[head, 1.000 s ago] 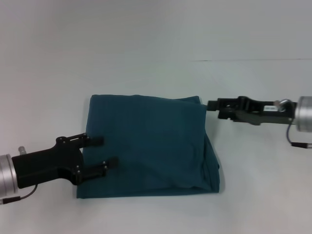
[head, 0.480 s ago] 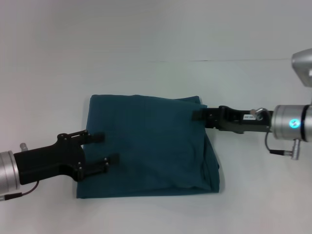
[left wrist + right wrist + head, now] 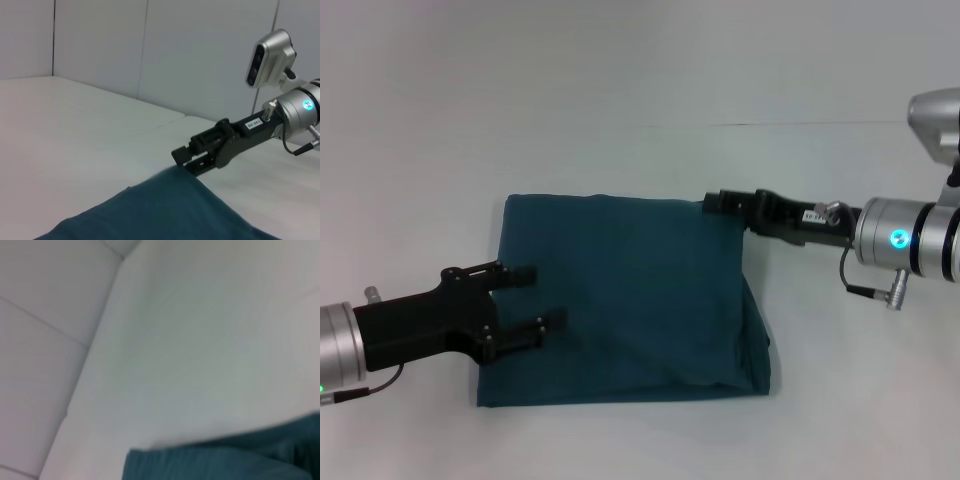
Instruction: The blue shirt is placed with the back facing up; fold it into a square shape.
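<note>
The blue shirt [image 3: 630,290] lies folded into a rough rectangle on the white table, plain side up. It also shows in the left wrist view [image 3: 165,210] and the right wrist view [image 3: 225,460]. My left gripper [image 3: 538,297] is open, its two fingers spread just above the shirt's left part near the left edge. My right gripper [image 3: 713,203] is at the shirt's far right corner. In the left wrist view [image 3: 186,159] its two fingers stand slightly apart right at that corner. No lettering shows on the shirt.
The white table [image 3: 640,80] stretches all around the shirt. A thin seam line [image 3: 800,124] crosses the table behind the shirt. A wall stands at the back in the left wrist view [image 3: 100,45].
My right gripper has moved left and a little farther back, from beside the shirt's right edge to its far right corner. The left gripper has barely shifted.
</note>
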